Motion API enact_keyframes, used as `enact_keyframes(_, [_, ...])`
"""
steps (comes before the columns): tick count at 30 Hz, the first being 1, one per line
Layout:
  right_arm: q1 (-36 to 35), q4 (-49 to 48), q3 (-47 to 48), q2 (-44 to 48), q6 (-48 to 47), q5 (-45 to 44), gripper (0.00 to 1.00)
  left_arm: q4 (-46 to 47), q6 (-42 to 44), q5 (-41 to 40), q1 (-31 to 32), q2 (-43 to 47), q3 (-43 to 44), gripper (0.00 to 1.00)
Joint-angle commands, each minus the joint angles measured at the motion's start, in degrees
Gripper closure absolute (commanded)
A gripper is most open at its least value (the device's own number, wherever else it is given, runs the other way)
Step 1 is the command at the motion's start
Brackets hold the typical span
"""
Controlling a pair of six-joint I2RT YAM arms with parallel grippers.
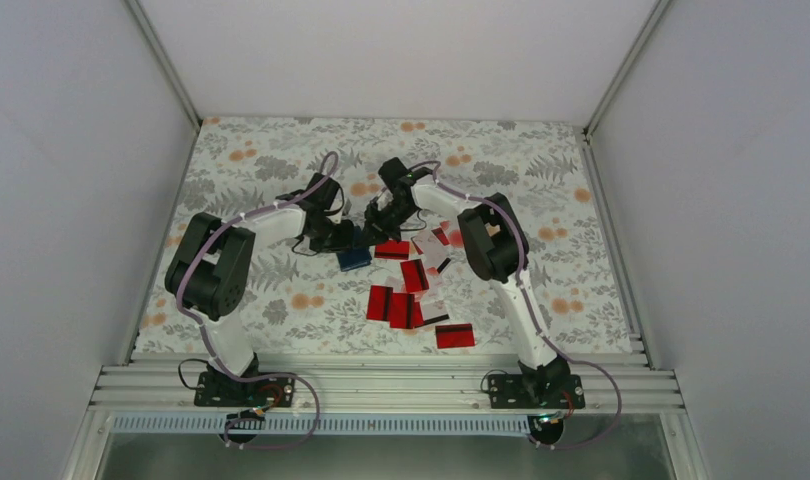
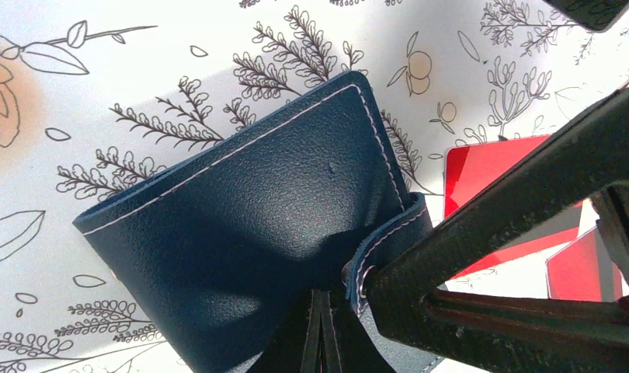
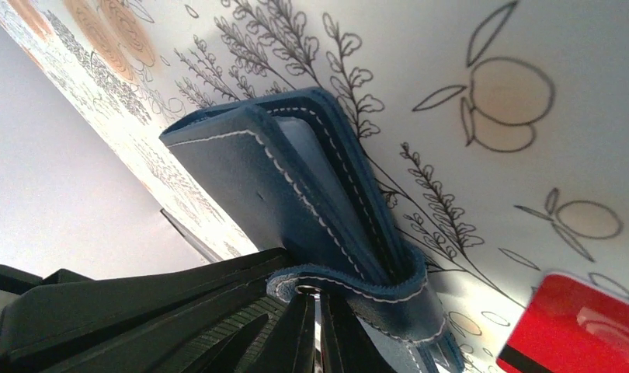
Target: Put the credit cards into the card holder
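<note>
The left gripper (image 2: 321, 342) and right gripper (image 3: 319, 334) each have their fingers pressed together, tips at the strap (image 3: 366, 289) of the folded card holder (image 1: 354, 259). Whether either pinches the strap cannot be told. The card holder lies on the table (image 1: 271, 160), beside the scattered credit cards (image 1: 379, 302).

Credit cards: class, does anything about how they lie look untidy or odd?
Yes. The credit cards lie scattered on the table beside the card holder, several overlapping at mismatched angles rather than stacked.
</note>
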State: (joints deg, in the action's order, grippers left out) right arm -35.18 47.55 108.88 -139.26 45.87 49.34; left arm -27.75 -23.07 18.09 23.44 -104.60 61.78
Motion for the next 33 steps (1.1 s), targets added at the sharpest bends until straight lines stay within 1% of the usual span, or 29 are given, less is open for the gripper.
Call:
enact_keyframes(1, [-3.6,-7.0,-0.2,-7.7,4.6,-3.6,0.96,7.6,2.5,7.8,2.7,-8.4,-4.0,0.98])
enact_keyframes(7, [-3.7,-3.9,0.2,-9.3,7.7,-5.1,0.96,8.9,3.5,9.5,2.7,-9.9,-4.2,0.98])
enact_keyframes(11, [-4.1,-3.8,1.6,-10.3,10.7,-5.0,0.96,9.0,4.1,10.1,2.7,-10.3,-4.3,0.98])
enact_keyframes(17, [-5.6,4.9,10.3,-14.2,12.3,-9.6,0.96,8.7,3.5,10.1,2.7,-10.7,-5.0,0.98])
enact_keyframes(20, [-6.8,5.8,9.6,-14.9,12.8,-12.0,0.96,8.6,2.6,9.9,2.6,-9.8,-6.1,0.98])
enact_keyframes(23, [-7.5,5.9,6.4,-15.2,12.6,-12.4,0.96,7.4,1.8,8.5,2.4,-8.2,-6.5,0.98])
enact_keyframes(26, [-7.8,6.3,4.6,-15.1,12.1,-14.9,0.96,5.9,1.0,7.0,1.8,-6.5,-6.7,0.98])
enact_keyframes(31, [-8.0,8.5,4.2,-15.9,11.9,-19.5,0.96,3.6,-0.3,5.2,1.5,-0.7,-7.0,0.98])
enact_keyframes(33, [-8.0,9.0,4.2,-16.1,12.1,-20.9,0.96,1.8,-0.8,2.7,1.3,1.7,-6.7,0.97])
